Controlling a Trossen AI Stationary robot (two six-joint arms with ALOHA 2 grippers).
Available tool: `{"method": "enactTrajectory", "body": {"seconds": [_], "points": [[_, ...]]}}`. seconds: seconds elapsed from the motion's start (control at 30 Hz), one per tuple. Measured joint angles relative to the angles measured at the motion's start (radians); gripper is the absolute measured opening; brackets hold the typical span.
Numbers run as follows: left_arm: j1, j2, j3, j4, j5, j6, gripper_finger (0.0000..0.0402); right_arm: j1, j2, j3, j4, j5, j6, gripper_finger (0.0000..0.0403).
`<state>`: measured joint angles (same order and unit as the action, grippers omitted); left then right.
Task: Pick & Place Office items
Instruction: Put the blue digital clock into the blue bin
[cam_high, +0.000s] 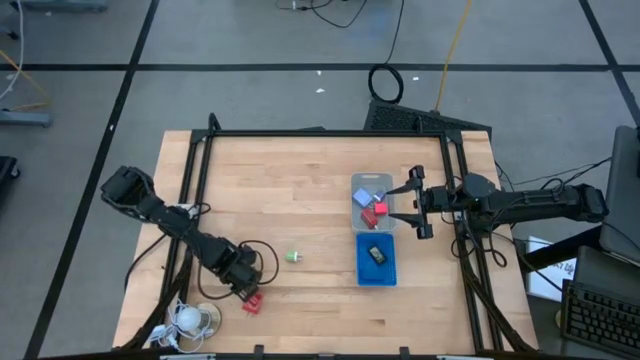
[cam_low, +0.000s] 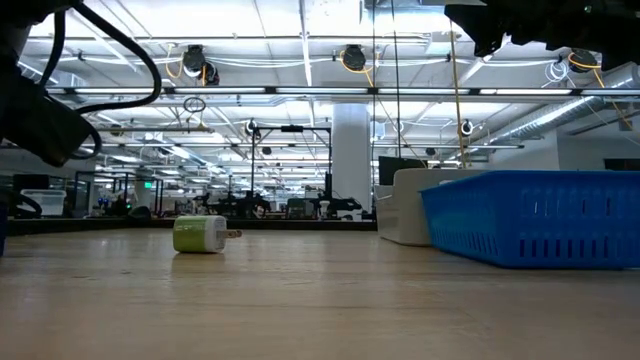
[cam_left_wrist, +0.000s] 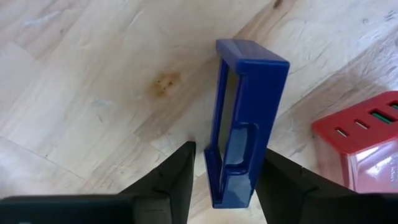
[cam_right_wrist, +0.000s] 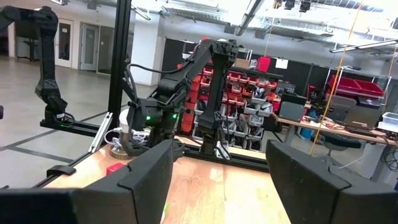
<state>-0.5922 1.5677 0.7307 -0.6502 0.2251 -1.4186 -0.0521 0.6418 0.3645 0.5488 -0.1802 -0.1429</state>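
Note:
My left gripper (cam_left_wrist: 227, 180) (cam_high: 240, 277) is open and low over the table's near left part. Its fingers stand on either side of a dark blue rectangular piece (cam_left_wrist: 245, 118) that lies flat on the wood. A red block with slots (cam_left_wrist: 367, 140) (cam_high: 252, 303) lies right beside it. A green bit (cam_high: 293, 257) (cam_low: 200, 233) rests alone in mid-table. My right gripper (cam_high: 414, 206) (cam_right_wrist: 217, 180) hovers open beside the clear tray (cam_high: 356, 181), which holds red blocks (cam_high: 378, 208) and a light-blue cube (cam_high: 377, 195). A dark piece (cam_high: 376, 254) lies in the blue tray (cam_high: 362, 275). My left gripper comes at the blue piece's near end (cam_left_wrist: 233, 186) from above, one finger on each long side. A strip of wood shows between one finger (cam_left_wrist: 183, 165) and the piece. The other finger (cam_left_wrist: 277, 174) lies close against it; I cannot tell whether it touches.
A white round coiled-cord thing (cam_high: 190, 318) sits at the near left corner, close by the near side of my left arm. The black frame rails (cam_high: 190, 200) run along the table's sides. Bare wood (cam_high: 270, 190) lies between the left arm and the two trays. The blue tray (cam_low: 540, 225) stands tall in the low view.

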Motion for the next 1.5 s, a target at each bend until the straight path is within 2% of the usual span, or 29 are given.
{"method": "enactTrajectory", "body": {"seconds": [0.23,0.57,0.7,1.0,1.3,1.5], "points": [[-0.001,0.0,0.0,0.0,-0.063,0.06,0.0147,0.0,0.0,0.0,0.0,0.0,0.0,0.0247],[-0.002,0.0,0.0,0.011,-0.116,0.255,0.0133,0.0,0.0,0.0,0.0,0.0,0.0,0.0247],[-0.001,-0.001,0.0,0.016,-0.154,0.229,0.0121,0.0,0.0,0.0,0.0,0.0,0.0,0.0247],[0.0,-0.001,0.0,0.016,-0.146,0.211,0.0104,0.0,0.0,0.0,0.0,0.0,0.001,0.0247],[0.003,-0.001,0.0,0.012,-0.141,0.27,0.0055,0.0,0.0,0.0,0.0,0.0,0.001,0.0247],[0.033,-0.029,0.015,-0.027,-0.129,0.327,0.0063,0.0,0.007,0.0,0.0,0.0,0.0,0.0247]]}}
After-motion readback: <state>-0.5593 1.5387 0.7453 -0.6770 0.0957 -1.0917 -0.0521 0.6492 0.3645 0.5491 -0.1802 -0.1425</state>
